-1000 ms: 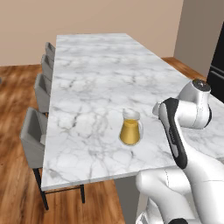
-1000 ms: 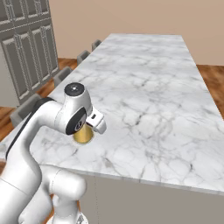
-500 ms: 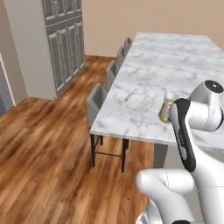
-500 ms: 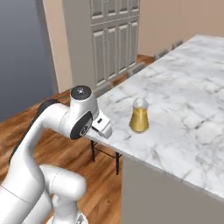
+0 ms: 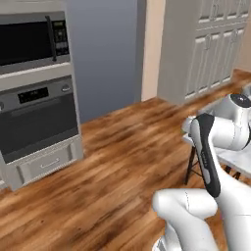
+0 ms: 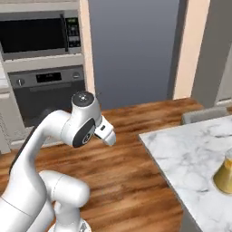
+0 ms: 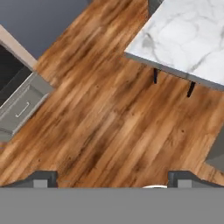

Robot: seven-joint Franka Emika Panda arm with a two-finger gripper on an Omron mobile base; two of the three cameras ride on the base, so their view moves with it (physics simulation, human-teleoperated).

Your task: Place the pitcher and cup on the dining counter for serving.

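Note:
The pitcher (image 6: 224,174), golden-yellow below and clear above, stands upright on the dining counter (image 6: 181,149) and is cut off by the right edge of the right base view. In the hand view a corner of the marble dining counter (image 7: 183,35) lies at the upper right. My gripper (image 7: 113,180) is open and empty, high over the wooden floor, well left of the counter and the pitcher. Its two dark fingertips (image 7: 43,178) are spread wide apart. The hand (image 6: 105,132) juts from the raised arm. The cup is out of view.
A built-in oven (image 5: 39,122) with a microwave (image 5: 29,41) above it fills the left wall. Tall grey cabinets (image 5: 206,44) stand at the back right. A grey chair (image 6: 204,114) sits at the counter's far edge. Wooden floor (image 5: 112,166) stretches between.
The base has turned left, so both base views have swung from the counter to the oven wall. The pitcher stays on the counter, now at the right edge. The gripper stays open.

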